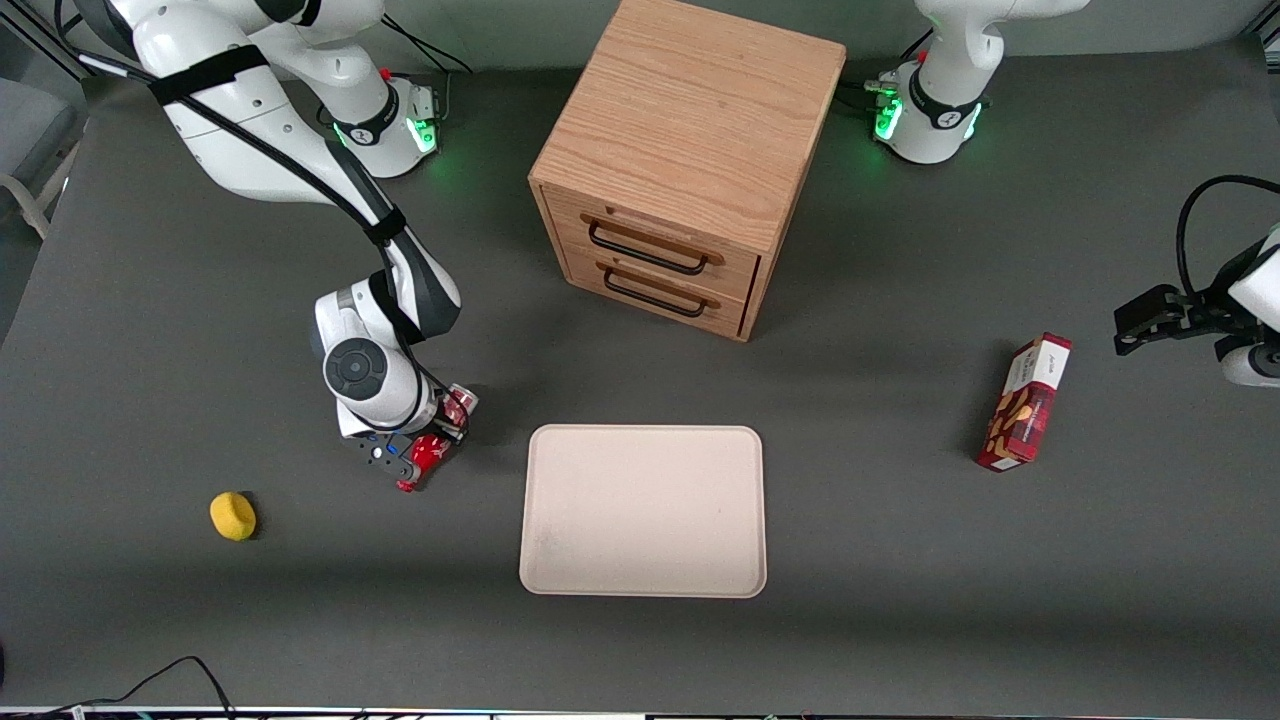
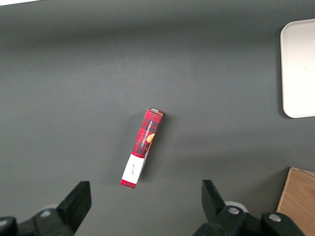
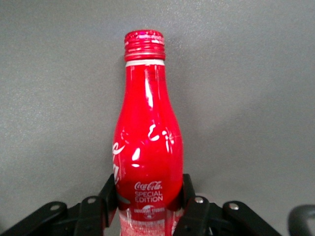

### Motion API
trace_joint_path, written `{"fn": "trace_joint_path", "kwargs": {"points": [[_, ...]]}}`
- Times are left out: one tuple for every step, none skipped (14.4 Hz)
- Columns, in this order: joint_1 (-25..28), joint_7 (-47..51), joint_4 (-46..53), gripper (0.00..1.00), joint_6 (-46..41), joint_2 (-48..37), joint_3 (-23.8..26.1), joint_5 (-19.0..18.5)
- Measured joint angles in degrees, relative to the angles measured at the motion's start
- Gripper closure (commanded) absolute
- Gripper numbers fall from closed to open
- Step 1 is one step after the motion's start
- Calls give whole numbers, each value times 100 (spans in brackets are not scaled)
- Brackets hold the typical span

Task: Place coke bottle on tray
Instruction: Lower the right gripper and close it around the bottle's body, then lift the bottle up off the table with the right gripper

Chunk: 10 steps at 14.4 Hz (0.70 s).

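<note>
The coke bottle [image 3: 147, 147] is red with white lettering and a red cap. My right gripper [image 3: 147, 196] is shut on its lower body, a finger [image 3: 110, 194] pressed against each side. In the front view the gripper [image 1: 435, 450] holds the bottle [image 1: 430, 452] just above the dark table, beside the pale beige tray [image 1: 645, 510], toward the working arm's end. The bottle's cap end points toward the front camera. The tray holds nothing. Its corner also shows in the left wrist view [image 2: 298, 69].
A wooden drawer cabinet [image 1: 685, 165] stands farther from the front camera than the tray. A red snack box [image 1: 1025, 403] lies toward the parked arm's end and shows in the left wrist view [image 2: 142, 147]. A yellow lump [image 1: 233, 516] lies toward the working arm's end.
</note>
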Motion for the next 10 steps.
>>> {"fn": "trace_joint_path", "kwargs": {"points": [[0, 1, 0, 100, 0, 0, 0, 0], [0, 1, 0, 100, 0, 0, 0, 0], [0, 2, 1, 100, 0, -1, 0, 0], [-2, 2, 4, 100, -7, -5, -2, 0], [-8, 2, 5, 100, -65, -36, -8, -4], [-22, 1, 4, 100, -218, -123, -12, -14], [-46, -21, 6, 100, -475, -272, -13, -20], [-72, -70, 8, 100, -797, -477, -9, -20], [-108, -168, 12, 100, -1123, -727, -1, -8], [-149, -352, 15, 100, -1461, -1014, 11, 68]]}}
